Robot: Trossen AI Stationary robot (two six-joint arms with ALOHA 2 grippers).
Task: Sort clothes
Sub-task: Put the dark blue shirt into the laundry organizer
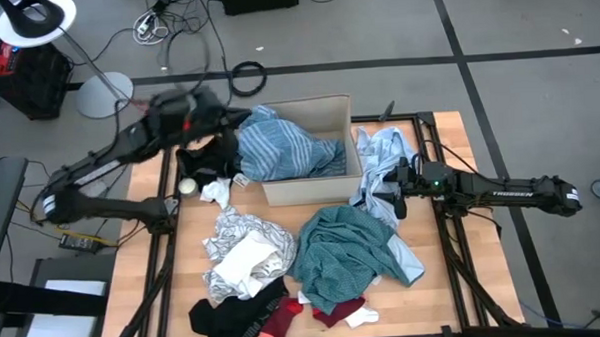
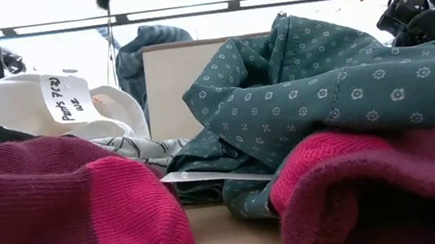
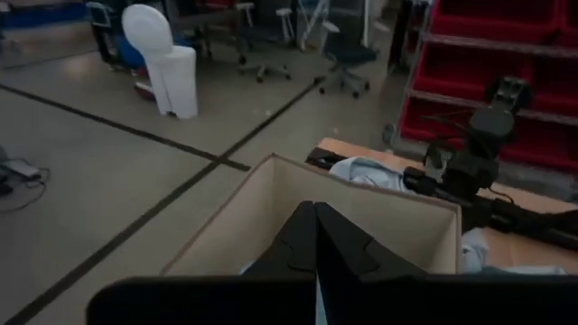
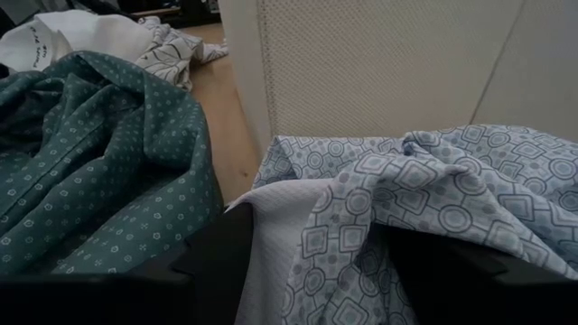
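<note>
A blue striped garment [image 1: 279,144] lies in the left and front part of the tan box [image 1: 311,191] and hangs over its left wall. My left gripper [image 1: 236,119] hovers shut above that wall, with nothing visible between its fingers [image 3: 314,217]. A black garment [image 1: 205,157] lies on the table under it. My right gripper [image 1: 386,191] is open, sunk into the pale blue patterned garment [image 1: 380,156] right of the box. A teal garment [image 1: 348,247], a silvery white one [image 1: 243,256], another black one [image 1: 230,316] and red-and-white socks [image 1: 325,313] lie near the front. My right gripper lies nearly level, pointing toward the table's left, its open fingers [image 4: 217,262] on either side of a bunched fold of the pale blue garment [image 4: 361,208]. The cloth lies slack on the table, against the fingers, and hides their tips.
A small yellow ball [image 1: 187,186] and a white sock [image 1: 218,191] lie left of the box. Black frame rails [image 1: 163,243] run along both table sides. Cables and a lamp stand [image 1: 102,90] are on the floor beyond the far left corner.
</note>
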